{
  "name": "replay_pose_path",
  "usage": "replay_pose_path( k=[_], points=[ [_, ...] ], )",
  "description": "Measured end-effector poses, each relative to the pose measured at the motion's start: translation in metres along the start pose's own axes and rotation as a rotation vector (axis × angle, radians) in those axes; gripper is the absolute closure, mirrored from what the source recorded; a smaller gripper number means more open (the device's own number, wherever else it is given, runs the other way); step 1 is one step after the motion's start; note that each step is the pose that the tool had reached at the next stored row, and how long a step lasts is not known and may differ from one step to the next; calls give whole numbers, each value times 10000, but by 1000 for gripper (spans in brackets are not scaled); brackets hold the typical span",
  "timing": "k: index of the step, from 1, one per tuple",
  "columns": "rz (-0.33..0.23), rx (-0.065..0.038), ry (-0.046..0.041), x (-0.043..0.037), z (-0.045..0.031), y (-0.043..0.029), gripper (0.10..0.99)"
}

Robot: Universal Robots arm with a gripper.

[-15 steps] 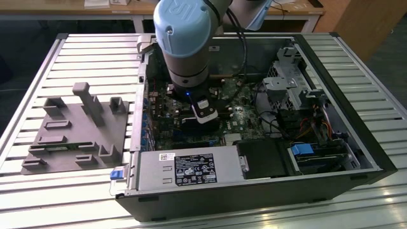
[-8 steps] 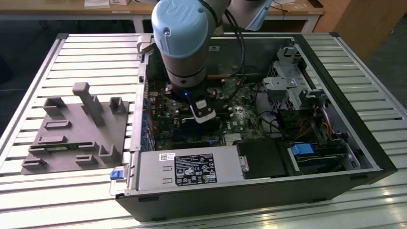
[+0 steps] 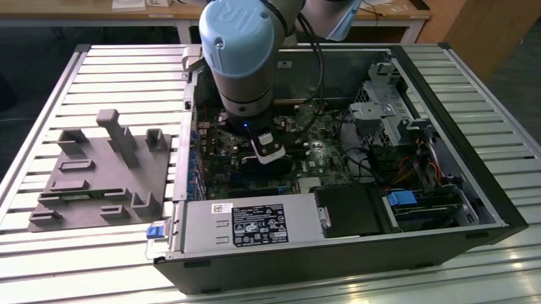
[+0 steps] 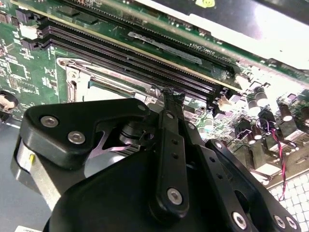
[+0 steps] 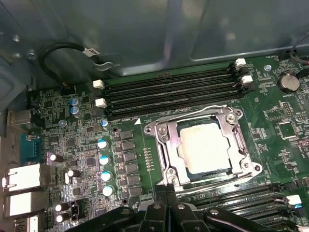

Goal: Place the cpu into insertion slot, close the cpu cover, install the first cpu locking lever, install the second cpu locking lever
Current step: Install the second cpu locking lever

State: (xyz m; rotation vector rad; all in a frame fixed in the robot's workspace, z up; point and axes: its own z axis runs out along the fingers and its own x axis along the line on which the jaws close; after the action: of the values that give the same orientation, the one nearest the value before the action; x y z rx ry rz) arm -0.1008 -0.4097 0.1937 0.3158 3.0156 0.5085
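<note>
In the first wrist view the cpu [image 5: 205, 145], a dull silver square, lies in the insertion slot [image 5: 244, 145] on the green board. The cpu cover [image 5: 164, 137] lies flat around it as a silver frame. Thin wire levers run along two sides of the frame [image 5: 219, 180]. My gripper [image 5: 167, 186] is shut, its black fingers pressed together with nothing visibly between them. Its tips sit at the frame's corner, beside one lever's end; I cannot tell whether they touch it. The second wrist view has the gripper [image 4: 171, 94] over the cover [image 4: 79, 72]. In the exterior view the gripper [image 3: 263, 157] reaches down into the case.
Long black memory slots [image 5: 174, 92] run beside the socket on both sides. The open computer case [image 3: 473, 158] holds a power supply [image 3: 245, 225] and a drive cage [image 3: 393, 114]. A grey fixture plate [image 3: 101, 171] lies on the slatted table at the exterior view's left.
</note>
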Motion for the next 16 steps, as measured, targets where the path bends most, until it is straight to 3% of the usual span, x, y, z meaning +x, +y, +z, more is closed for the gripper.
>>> replay_pose_path(
  k=[6, 16],
  points=[
    [-2, -10, 5, 45, 16, -16, 984],
    [-19, -57, 22, 50, 68, -22, 984]
  ],
)
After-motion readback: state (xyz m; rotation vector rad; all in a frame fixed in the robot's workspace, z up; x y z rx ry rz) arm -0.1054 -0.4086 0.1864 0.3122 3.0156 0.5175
